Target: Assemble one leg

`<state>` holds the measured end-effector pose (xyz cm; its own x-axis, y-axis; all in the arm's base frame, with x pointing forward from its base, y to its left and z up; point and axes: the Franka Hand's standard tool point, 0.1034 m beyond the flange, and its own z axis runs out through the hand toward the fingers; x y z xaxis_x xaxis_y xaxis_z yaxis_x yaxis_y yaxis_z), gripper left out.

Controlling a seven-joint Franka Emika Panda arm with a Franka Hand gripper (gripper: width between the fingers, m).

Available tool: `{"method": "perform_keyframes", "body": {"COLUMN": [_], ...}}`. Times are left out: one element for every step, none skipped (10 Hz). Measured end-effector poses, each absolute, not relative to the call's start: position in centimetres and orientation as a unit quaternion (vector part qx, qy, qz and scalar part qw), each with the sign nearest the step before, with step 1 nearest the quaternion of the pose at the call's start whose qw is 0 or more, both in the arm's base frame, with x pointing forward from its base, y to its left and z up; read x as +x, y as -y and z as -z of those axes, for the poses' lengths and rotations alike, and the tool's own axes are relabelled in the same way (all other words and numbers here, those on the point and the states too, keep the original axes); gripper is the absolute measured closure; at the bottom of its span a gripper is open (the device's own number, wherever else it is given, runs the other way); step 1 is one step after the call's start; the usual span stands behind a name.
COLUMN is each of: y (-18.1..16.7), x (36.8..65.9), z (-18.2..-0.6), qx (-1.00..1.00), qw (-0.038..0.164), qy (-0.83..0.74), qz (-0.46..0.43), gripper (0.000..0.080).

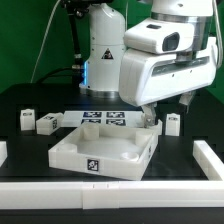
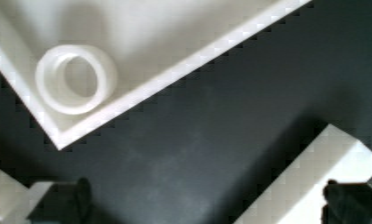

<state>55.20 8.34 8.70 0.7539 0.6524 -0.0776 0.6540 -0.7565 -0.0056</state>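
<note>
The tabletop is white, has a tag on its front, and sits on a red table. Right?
Not quite. The table is black, not red; the exterior view shows it. The tabletop is indeed white, with a tag on its front.

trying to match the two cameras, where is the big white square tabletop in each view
Exterior view: the tabletop lies front and centre on the black table.
Wrist view: only a corner of the tabletop shows, with a round socket.
Shared landmark: the black table bordering that corner.
</note>
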Motion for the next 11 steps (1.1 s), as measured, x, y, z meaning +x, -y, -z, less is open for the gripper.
{"method": "perform_keyframes", "body": {"y": [-8.3,-8.3,-8.4,-8.3,-8.3,-8.3,-8.3,-8.3,-8.4,-8.5,-8.1], "x": [55.2,55.2,55.2,55.2,55.2,55.2,55.2,55.1,55.0,53.9,52.2], "z": [-8.7,-8.7,-8.7,-8.7,-8.7,-8.7,-8.7,-8.7,-8.5,-8.0,-7.4], "qx": [0.936,0.936,0.937,0.936,0.936,0.936,0.936,0.936,0.935,0.929,0.911], "qw": [0.011,0.011,0.010,0.010,0.010,0.010,0.010,0.010,0.010,0.010,0.009], "qy": [-0.349,-0.349,-0.348,-0.349,-0.349,-0.349,-0.349,-0.349,-0.352,-0.369,-0.412], "qz": [0.037,0.037,0.037,0.038,0.038,0.038,0.038,0.038,0.032,0.015,0.002], "gripper": [0.0150,0.0150,0.0150,0.0150,0.0150,0.0150,0.0150,0.0150,0.0150,0.0150,0.0150]}}
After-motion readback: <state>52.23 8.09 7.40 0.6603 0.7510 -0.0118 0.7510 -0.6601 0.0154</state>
